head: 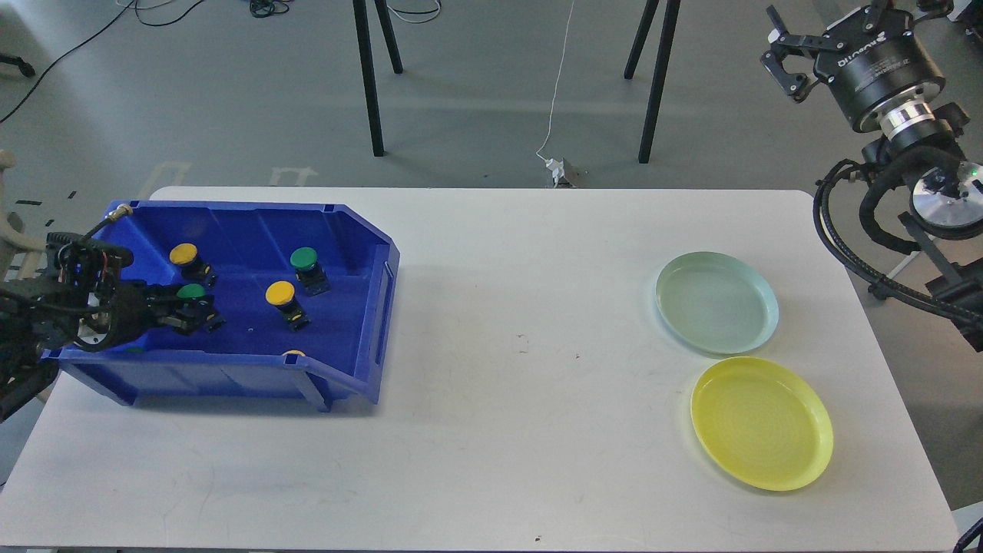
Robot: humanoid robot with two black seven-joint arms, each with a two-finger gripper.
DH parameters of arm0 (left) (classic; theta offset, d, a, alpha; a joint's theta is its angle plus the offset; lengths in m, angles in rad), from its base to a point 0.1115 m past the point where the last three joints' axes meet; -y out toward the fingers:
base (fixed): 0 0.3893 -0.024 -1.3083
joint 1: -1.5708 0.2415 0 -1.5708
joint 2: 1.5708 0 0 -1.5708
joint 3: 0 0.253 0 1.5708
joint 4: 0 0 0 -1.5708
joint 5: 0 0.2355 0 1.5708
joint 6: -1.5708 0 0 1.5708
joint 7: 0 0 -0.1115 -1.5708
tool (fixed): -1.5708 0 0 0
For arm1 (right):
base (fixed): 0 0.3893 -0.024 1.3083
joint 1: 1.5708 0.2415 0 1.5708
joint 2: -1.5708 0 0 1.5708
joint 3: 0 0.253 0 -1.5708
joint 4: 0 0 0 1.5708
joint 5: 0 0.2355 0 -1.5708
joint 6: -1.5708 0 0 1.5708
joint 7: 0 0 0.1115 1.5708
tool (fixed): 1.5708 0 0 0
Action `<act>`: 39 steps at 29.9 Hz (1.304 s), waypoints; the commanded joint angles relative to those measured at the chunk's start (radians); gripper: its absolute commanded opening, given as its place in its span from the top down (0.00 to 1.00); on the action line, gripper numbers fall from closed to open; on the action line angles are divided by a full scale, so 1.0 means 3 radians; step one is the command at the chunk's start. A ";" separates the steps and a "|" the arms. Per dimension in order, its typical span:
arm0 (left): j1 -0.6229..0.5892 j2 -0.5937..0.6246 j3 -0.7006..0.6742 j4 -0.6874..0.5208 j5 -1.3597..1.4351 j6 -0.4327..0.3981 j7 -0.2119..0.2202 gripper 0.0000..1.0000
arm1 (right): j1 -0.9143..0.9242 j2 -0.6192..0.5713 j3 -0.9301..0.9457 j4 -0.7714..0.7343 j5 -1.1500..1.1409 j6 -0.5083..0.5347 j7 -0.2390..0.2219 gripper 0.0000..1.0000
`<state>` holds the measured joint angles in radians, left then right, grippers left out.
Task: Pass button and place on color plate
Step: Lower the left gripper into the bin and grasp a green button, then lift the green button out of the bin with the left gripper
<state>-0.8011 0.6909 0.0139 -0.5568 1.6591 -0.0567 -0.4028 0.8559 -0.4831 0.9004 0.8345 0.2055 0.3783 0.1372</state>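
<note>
while the left gripper (pixel 190 313) is reaching into the blue bin (pixel 253 230) from the left edge, its dark fingers are sitting around a green button (pixel 191 292), though whether they are actually clamping it or just bracketing it is too dark to tell. that button is lying in the bin's left part, near the front wall. just behind it a yellow button (pixel 183 253) is resting toward the back left. a second yellow button (pixel 280 293) is sitting near the middle of the bin, and another green button (pixel 304 259) is standing just behind and to the right of it. a sliver of yellow (pixel 292 353) is peeking over the front rim. the bin is sitting on the left side of the white table (pixel 491 384). well apart, on the right side, a pale green plate (pixel 717 302) is lying farther back and a yellow plate (pixel 761 422) nearer the front, almost touching. the right gripper (pixel 785 63) is hanging up at the top right, off the table, its fingers spread with nothing between them.
</note>
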 commanded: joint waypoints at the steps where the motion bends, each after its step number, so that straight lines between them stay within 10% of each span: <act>1: -0.0009 0.0003 0.0000 0.0000 0.0002 0.0000 0.0003 0.59 | 0.0000 0.0000 -0.0005 0.0000 -0.0005 -0.0003 0.0003 0.00; 15: -0.0086 0.0141 -0.0031 -0.0112 -0.0033 0.0000 -0.0222 0.67 | 0.0000 -0.0031 0.0005 0.0010 -0.0005 -0.0003 -0.0002 0.00; 39: -0.0561 0.2054 -0.1124 -0.2858 -0.0615 -0.0368 -0.0258 0.67 | -0.0148 -0.0404 -0.0010 0.0367 -0.0015 0.0109 -0.0002 0.00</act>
<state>-0.9606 1.2924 -0.2262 -1.3388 1.5772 -0.1177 -0.4841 0.8420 -0.5627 0.8995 0.8916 0.2030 0.3868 0.1365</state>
